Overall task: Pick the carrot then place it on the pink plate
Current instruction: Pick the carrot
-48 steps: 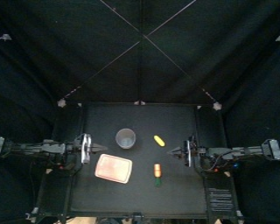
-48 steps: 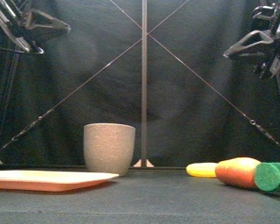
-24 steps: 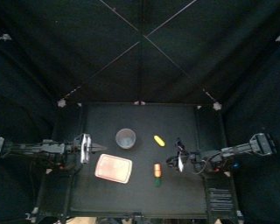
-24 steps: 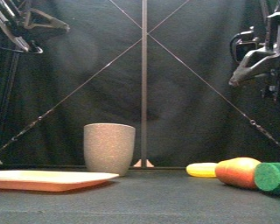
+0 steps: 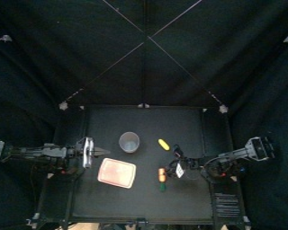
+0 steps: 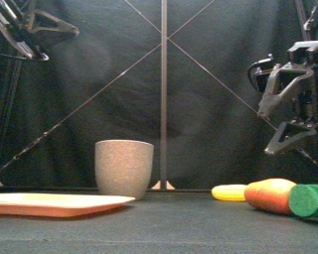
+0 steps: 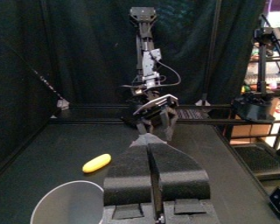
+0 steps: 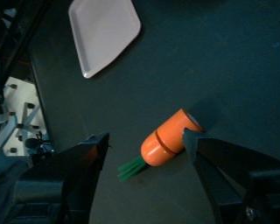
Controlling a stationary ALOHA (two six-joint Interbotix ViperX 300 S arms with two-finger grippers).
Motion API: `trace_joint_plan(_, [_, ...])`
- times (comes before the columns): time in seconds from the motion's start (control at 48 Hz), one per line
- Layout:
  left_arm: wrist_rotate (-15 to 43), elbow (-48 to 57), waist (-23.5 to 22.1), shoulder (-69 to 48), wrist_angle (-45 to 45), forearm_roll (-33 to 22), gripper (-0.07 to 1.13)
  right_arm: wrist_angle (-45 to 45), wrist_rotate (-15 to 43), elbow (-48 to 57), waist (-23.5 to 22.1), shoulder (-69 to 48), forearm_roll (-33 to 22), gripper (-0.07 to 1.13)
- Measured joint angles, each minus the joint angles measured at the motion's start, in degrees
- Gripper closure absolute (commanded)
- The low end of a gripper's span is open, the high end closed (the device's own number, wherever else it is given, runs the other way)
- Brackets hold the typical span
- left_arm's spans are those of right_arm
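Right wrist view: the right pincer (image 8: 150, 144), lowered over the last second, is held spread wide; the carrot (image 8: 171, 134) is framed between its jaws, not yet grasped.

Dim from above, almost black across the upper half. Soft and even at table height, with a faint sheen on the grey cup (image 6: 124, 167). Washed near white on the pink tray (image 8: 105, 33) in the right wrist view; brightest at the left wrist view's right edge.

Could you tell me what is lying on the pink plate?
Nothing shows on the pink plate; its top is bare and uncovered. The carrot lies on the table beside it, apart.
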Motion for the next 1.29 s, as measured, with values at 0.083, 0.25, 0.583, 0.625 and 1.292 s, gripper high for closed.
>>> trace_joint_plan(0.083, [0.00, 0.00, 0.00, 0.00, 0.00, 0.09, 1.09, 1.32, 0.00, -0.97, 0.00, 3.25, 1.05, 0.06])
trace_joint_plan(0.25, [0.00, 0.09, -0.09, 0.00, 0.09, 0.09, 1.09, 4.13, 0.00, -3.43, 0.09, 8.70, 2.11, 0.06])
trace_joint_plan(0.583, [0.00, 0.09, -0.26, 0.00, 0.53, 0.09, 1.08, 6.86, 0.09, -9.58, 0.00, 15.82, 2.29, 0.06])
trace_joint_plan(0.625, [0.00, 0.09, -0.26, 0.00, 0.70, 0.09, 1.09, 7.56, 0.09, -9.93, 0.00, 16.52, 2.29, 0.06])
trace_joint_plan(1.292, [-0.09, 0.09, -0.35, 0.00, 1.32, 0.09, 1.09, 13.97, 0.00, -17.93, 0.18, 24.43, 0.26, 0.39])
